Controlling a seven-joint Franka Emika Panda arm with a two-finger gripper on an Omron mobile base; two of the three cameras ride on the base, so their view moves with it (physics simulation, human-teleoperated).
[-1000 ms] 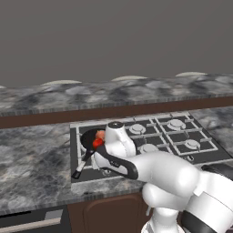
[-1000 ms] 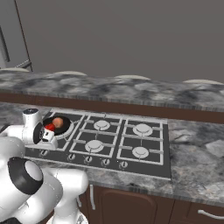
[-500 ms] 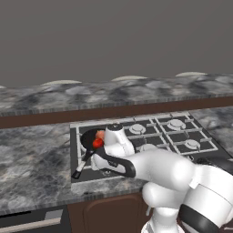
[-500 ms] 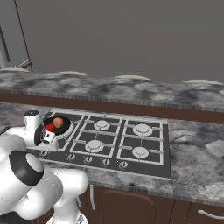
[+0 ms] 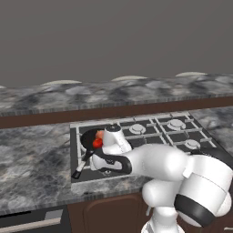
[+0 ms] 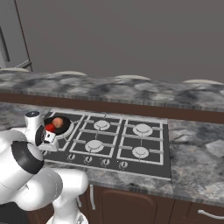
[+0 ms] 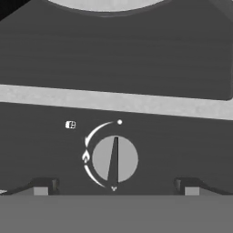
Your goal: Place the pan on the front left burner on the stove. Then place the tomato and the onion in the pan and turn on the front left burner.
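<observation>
so the pan (image 5: 92, 136) is sitting on the front left burner (image 6: 65, 129) at the stove's (image 5: 150, 134) near left corner, its thin handle (image 5: 82, 164) running back toward the front edge with the black tip almost at the lip. the tomato (image 5: 97, 143) and the onion (image 5: 99, 134) are both inside it, touching or just about, and in the right base view the tomato (image 6: 50, 127) sits closer to the arm and the onion (image 6: 57, 122) just past it.

the gripper (image 7: 116, 187) is down low at the stove's front left edge, pointed at the knob strip, with its fingers (image 7: 42, 186) spread wide and nothing between them. in the hand view a round grey knob (image 7: 114, 158) lies right between the two tips, a pale grate bar (image 7: 113, 101) crossing above it. can't tell if the tips actually touch the knob.

compared with a second ago, not much is different. the pan and both veggies are in the same spot, and the wrist has only shifted a touch lower and toward the front edge over that left corner. the other four burners to the right look the same.
</observation>
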